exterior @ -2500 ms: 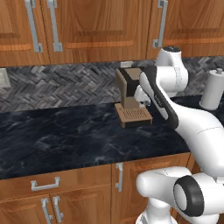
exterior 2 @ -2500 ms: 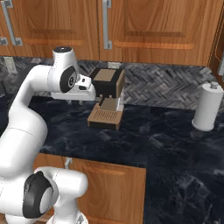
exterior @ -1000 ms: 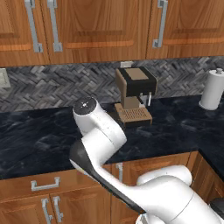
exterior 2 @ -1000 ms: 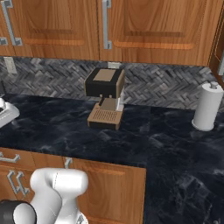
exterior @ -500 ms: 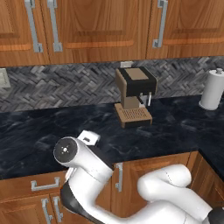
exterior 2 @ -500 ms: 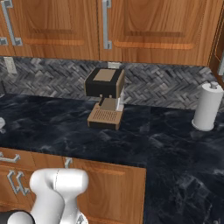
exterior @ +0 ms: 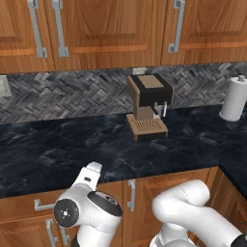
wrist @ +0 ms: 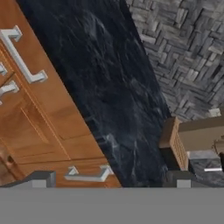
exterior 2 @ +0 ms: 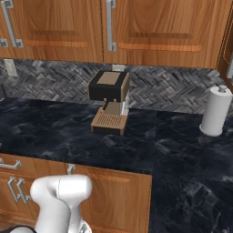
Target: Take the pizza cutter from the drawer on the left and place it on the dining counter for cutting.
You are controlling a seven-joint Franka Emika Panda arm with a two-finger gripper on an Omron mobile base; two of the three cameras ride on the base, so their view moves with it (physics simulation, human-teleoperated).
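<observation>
Step in hand: approach to the drawer [exterior: 41,205], shut, under the counter's [exterior: 58,154] front edge at the left. The gripper [wrist: 109,177] is spread wide, empty. The pizza cutter is presumably inside. Next: align with the drawer handle [wrist: 21,54] and pull.

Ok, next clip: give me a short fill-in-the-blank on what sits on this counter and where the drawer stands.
1. The brown and black coffee machine stands on the glossy black marble-look counter, against the ____ tiled backsplash.
2. The white paper towel roll stands ____ on the counter.
3. The brown wood drawer with the short silver bar handle is ____.
4. The hand's dark fingertips stand ____, with nothing between them.

Missing words: herringbone; upright; closed; apart
</observation>
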